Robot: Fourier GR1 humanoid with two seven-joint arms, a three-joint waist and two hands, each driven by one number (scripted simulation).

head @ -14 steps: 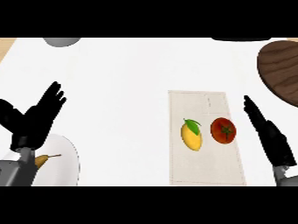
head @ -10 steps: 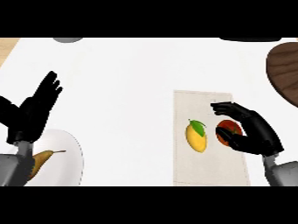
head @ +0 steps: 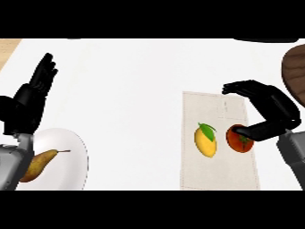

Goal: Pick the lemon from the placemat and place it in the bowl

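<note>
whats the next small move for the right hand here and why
Probably shift the right hand toward the robot's left and lower it over the lemon. Its curled fingers hold nothing and hover above the tomato, while the lemon lies untouched beside it on the placemat.

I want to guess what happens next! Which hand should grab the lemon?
Probably the right hand. It hangs over the placemat, curled beside the lemon and tomato. The left hand rests open far across the counter, near the plate.
</note>
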